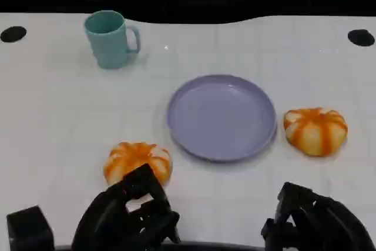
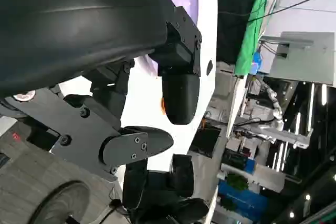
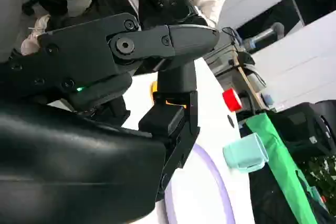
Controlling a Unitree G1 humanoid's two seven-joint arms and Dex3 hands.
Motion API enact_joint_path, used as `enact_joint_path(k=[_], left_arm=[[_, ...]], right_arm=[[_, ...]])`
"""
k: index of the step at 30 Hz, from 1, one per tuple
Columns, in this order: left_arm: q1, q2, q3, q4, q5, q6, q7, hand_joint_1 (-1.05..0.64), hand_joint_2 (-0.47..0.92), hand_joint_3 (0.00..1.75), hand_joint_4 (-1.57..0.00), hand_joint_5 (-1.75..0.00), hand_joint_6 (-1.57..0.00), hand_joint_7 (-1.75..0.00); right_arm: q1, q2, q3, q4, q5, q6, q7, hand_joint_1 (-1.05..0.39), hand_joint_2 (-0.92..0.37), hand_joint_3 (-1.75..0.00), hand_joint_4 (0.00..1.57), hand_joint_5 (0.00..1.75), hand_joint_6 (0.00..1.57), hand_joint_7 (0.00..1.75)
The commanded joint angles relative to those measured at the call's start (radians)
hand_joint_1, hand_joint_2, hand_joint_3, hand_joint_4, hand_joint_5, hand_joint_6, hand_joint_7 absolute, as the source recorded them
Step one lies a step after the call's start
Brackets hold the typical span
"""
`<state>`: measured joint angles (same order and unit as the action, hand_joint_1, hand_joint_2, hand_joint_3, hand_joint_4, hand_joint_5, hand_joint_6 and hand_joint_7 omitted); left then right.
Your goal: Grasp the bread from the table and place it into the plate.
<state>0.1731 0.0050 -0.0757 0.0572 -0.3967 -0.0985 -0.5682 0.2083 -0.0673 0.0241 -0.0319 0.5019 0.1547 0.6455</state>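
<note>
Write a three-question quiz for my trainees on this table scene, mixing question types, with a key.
1. True or false: the plate already has bread on it.
2. Which bread lies just beyond the left hand: A) left bread B) right bread?
3. Fill in: the teal ____ stands at the far left of the table.

Key: 1 false; 2 A; 3 mug.
</note>
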Motion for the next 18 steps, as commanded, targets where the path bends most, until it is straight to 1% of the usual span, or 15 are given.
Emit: enact_joint_path(k=[1,18], left_arm=[[0.002,0.006,0.012,-0.004,-0.007,-0.003,-0.006,-0.22,0.52,0.74,-0.70,-1.75,-0.50,-1.75],[-0.002,0.009,0.022,-0.001,-0.003,-0.011,-0.008,-0.25,0.52,0.76,-0.69,-1.75,-0.49,-1.75]], right_arm=[[0.004,-0.011,-0.007,-0.013,0.002,0.005,-0.003,-0.71,-0.92,-0.24,0.84,1.62,0.75,1.37],[-0.001,-0.005,0.001,-0.006,-0.004,-0.007,0.003,-0.72,-0.92,-0.24,0.84,1.64,0.75,1.38]])
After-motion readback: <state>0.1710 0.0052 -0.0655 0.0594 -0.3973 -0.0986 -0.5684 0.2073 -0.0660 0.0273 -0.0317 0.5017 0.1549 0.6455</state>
